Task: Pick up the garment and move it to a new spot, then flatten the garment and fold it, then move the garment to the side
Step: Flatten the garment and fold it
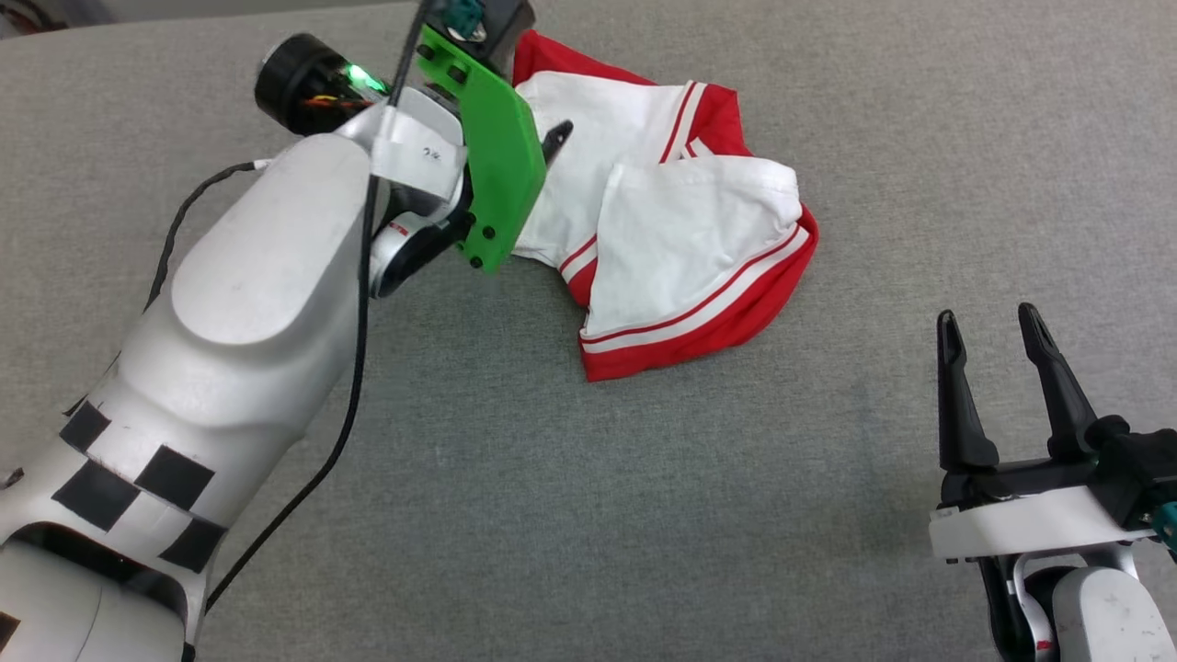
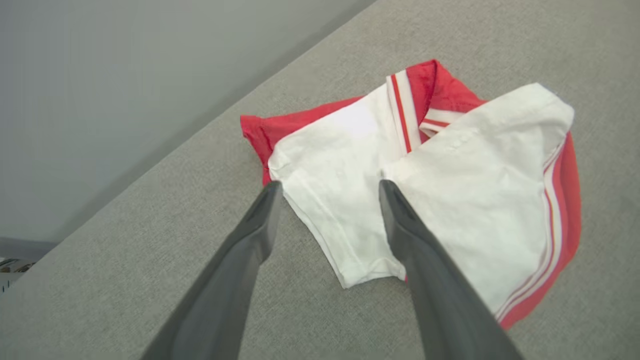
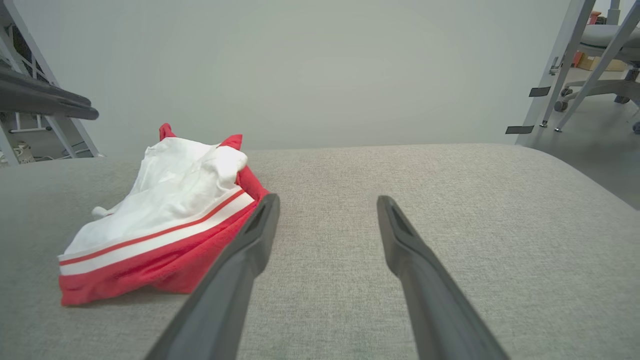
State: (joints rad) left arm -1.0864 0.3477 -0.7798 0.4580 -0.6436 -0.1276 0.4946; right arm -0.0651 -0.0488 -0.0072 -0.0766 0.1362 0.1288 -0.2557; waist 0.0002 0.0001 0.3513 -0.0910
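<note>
The garment (image 1: 680, 230) lies crumpled on the grey cloth surface (image 1: 588, 496), white sleeves on top and red body beneath, with striped trim along the seams. My left gripper (image 2: 330, 192) hovers over its left side, open, its two fingers straddling a white sleeve (image 2: 340, 200) with nothing between them. In the head view a green plate (image 1: 492, 147) on the left wrist hides most of that gripper; one dark fingertip (image 1: 557, 136) pokes out over the white cloth. My right gripper (image 1: 988, 322) stands open at the lower right, well clear of the garment (image 3: 165, 215).
The grey surface ends at a far edge (image 2: 210, 130) just behind the garment. A black cable (image 1: 354, 386) runs along my left arm. Metal frame legs (image 3: 560, 65) and a chair base (image 3: 595, 90) stand on the floor beyond the table's right end.
</note>
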